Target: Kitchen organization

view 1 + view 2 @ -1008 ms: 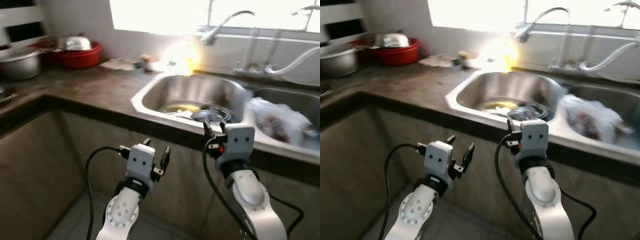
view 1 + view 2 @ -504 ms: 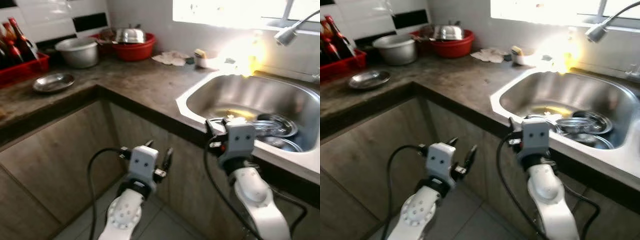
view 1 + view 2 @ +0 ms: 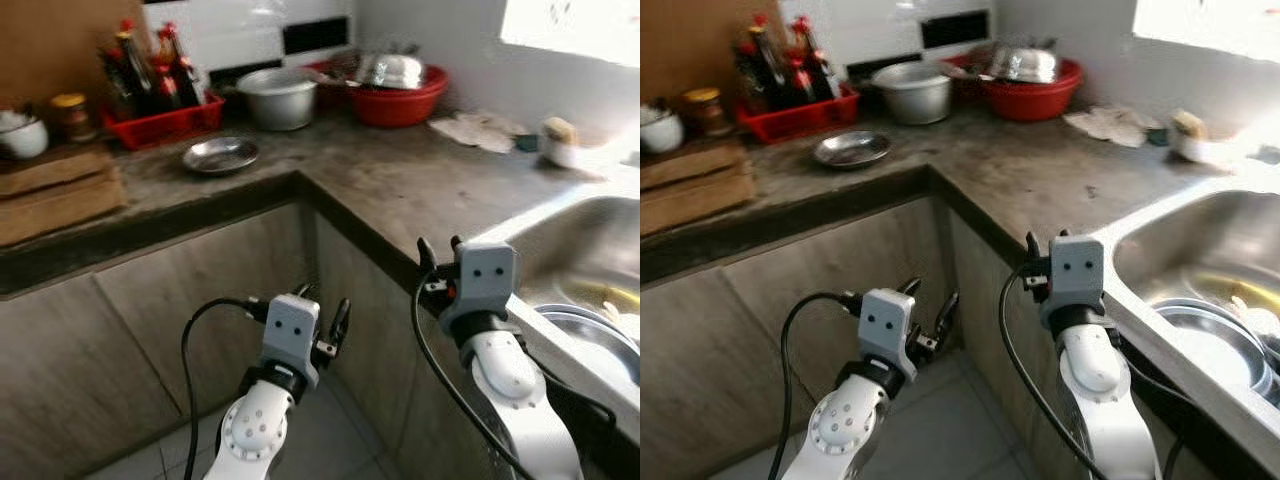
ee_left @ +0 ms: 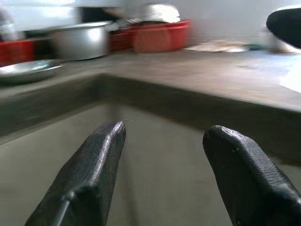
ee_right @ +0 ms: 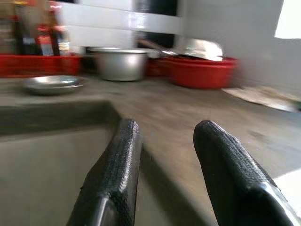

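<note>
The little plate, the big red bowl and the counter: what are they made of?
The little plate looks like shiny metal, probably steel: grey with bright glints. The big red bowl looks like plastic: an even red with a soft sheen. The counter looks like stone or concrete: mottled grey-brown and dull, though I can't say which.

L-shaped kitchen counter point(image 3: 400, 180), dark mottled stone top, wood-look cabinet fronts below. Corner points away from camera.

On the left run: layered brown cardboard, a white cup point(image 3: 22, 138) and a jar point(image 3: 70, 115) behind it. Red tray point(image 3: 165, 122) of dark bottles against the wall. Shallow steel dish point(image 3: 220, 155) just in front of the tray, apart from it.

In the far corner: steel pot point(image 3: 278, 97), then a red basin point(image 3: 400, 100) beside it with a steel bowl upturned inside.

On the right run: crumpled cloth point(image 3: 480, 130), a small white cup point(image 3: 558, 143) near it. Steel sink point(image 3: 570, 250) set into the top, steel plates lying in it.

Grey tiled floor point(image 3: 310, 450) below.
</note>
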Motion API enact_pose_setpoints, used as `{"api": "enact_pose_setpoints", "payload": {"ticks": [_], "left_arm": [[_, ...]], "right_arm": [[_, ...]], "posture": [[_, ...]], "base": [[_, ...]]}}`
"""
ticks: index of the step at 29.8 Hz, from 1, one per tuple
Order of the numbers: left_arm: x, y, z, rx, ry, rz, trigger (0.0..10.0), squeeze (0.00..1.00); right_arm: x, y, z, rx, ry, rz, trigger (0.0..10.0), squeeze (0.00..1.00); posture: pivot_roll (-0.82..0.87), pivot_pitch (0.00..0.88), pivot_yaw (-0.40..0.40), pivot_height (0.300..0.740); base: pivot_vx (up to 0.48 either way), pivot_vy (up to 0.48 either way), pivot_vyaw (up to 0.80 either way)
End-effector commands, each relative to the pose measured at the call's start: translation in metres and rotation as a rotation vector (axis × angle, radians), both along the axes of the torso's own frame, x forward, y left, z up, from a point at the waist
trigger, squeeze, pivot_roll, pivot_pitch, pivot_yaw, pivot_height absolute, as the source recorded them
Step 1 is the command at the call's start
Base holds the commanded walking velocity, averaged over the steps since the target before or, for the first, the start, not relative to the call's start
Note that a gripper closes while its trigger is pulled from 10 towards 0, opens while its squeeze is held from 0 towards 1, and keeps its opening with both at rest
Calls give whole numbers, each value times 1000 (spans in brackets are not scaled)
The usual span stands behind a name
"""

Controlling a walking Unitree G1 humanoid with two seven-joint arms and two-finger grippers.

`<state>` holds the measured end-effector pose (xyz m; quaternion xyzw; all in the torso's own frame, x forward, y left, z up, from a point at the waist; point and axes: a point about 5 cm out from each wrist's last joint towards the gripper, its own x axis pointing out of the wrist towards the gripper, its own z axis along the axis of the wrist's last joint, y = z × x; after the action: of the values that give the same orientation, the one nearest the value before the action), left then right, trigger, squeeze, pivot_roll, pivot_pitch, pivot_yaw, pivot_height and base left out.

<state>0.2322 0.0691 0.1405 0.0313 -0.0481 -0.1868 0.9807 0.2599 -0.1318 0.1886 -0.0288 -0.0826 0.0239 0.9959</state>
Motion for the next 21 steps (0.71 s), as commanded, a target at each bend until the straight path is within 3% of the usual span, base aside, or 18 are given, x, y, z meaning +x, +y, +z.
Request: {"api": "enact_pose_setpoints", "payload": {"ticks": [1, 14, 21], "left_arm": [[1, 5, -1, 10, 5, 21, 10000, 0], [1, 6, 0, 11, 4, 24, 10000, 0], [2, 7, 0, 15, 5, 25, 10000, 0]], "right_arm": [[1, 5, 4, 2, -16, 20, 10000, 0], [5, 9, 4, 6, -10, 27, 10000, 0], [6, 7, 3, 22, -2, 18, 10000, 0]], "posture": [[112, 0, -27, 740], [119, 0, -30, 740], [117, 2, -27, 740]], "base": [[259, 0, 800], [279, 0, 763], [290, 0, 0]]}}
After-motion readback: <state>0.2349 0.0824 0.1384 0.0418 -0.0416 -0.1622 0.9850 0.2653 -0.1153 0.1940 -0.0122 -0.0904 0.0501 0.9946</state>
